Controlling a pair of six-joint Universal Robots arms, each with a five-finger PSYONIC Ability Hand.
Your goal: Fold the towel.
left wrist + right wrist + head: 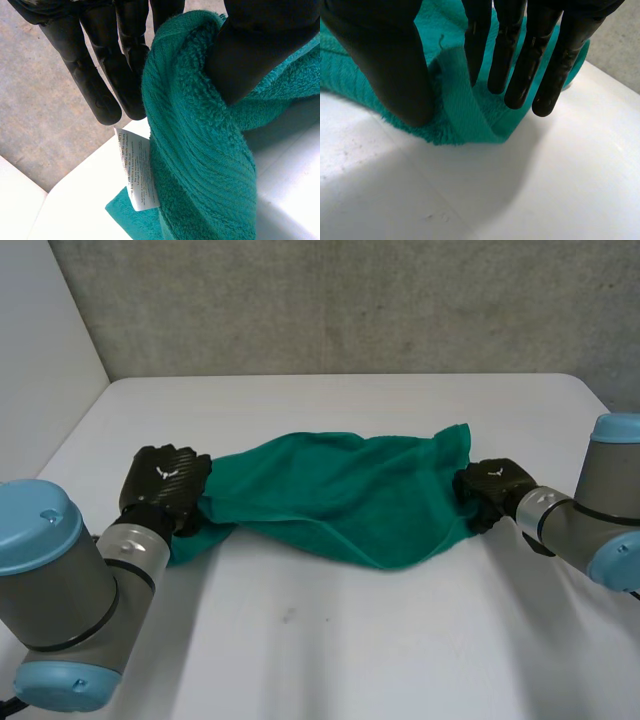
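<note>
Place: a robot lab or test cell.
Counter: plain white counter, faintly scuffed.
Backdrop: bare grey concrete wall; white panel beside it.
Equipment: left arm and right arm, grey with light-blue caps.

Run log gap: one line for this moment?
left hand: pinching towel left end | right hand: half open at right end | towel: bunched, spanning between hands

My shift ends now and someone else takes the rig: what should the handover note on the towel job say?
Left robot hand: pinching one end of the green towel between thumb and straight fingers, near its white label.
Right robot hand: half open at the opposite end.
Towel: bunched, stretched between the hands on the white table.
Done: only the left end gripped.
Left: no neat fold yet; the folding itself is not yet done.
</note>
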